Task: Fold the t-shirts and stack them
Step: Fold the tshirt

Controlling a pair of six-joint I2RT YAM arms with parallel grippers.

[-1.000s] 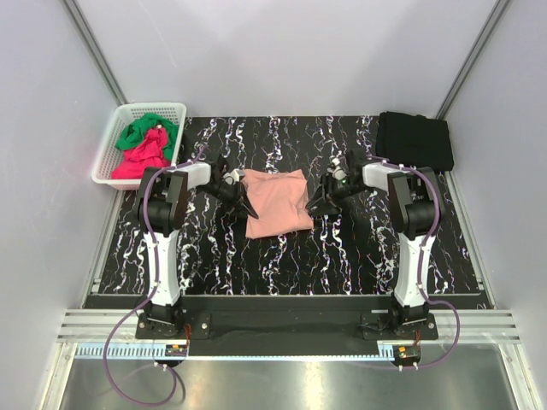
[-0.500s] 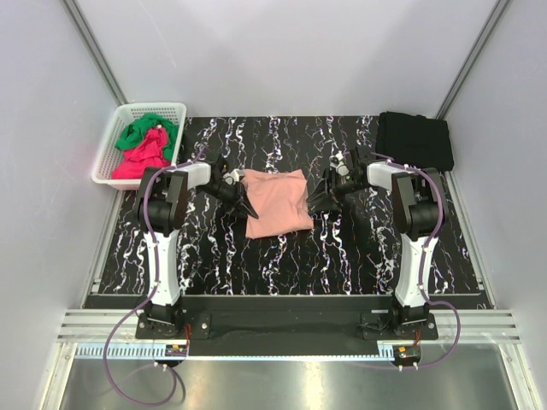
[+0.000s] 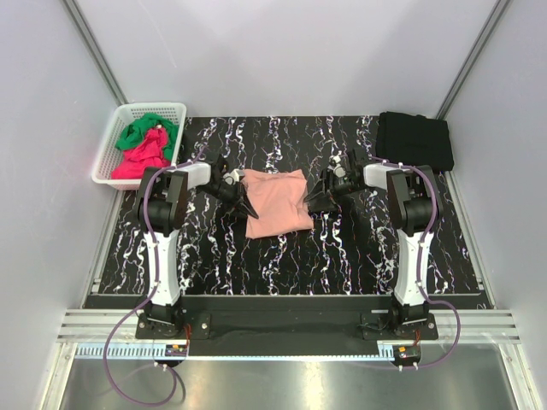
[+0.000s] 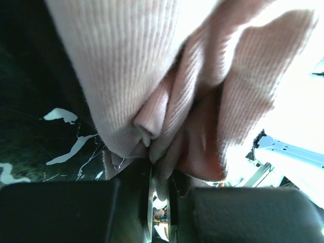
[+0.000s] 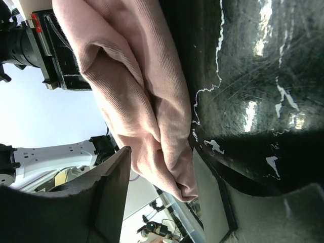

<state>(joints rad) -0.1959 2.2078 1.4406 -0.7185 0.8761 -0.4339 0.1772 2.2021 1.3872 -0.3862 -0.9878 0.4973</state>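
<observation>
Salmon-pink ribbed cloth, one item: the pink t-shirt [image 3: 276,203], folded into a rough rectangle and lying flat near the middle of the tabletop [image 3: 342,256], a little toward its far edge. The tabletop is black with white veins.

Item, my left gripper [image 3: 237,192]: at the shirt's left edge, jaws almost together and pinching a bunched fold of the pink cloth. My wrist view shows the fabric squeezed into the narrow slit between them.

Item, my right gripper [image 3: 314,198]: at the shirt's right edge, jaws spread wide. The folded edge lies between them, unclamped; one finger [image 5: 109,197] stands beside the cloth with a sliver of gap.

Item, white basket [image 3: 111,158]: at the far left corner. It holds a crumpled green t-shirt [image 3: 145,130] toward its far end and a magenta-red t-shirt [image 3: 141,158] just nearer.

Item, black t-shirt [image 3: 416,141]: folded, at the far right corner.
</observation>
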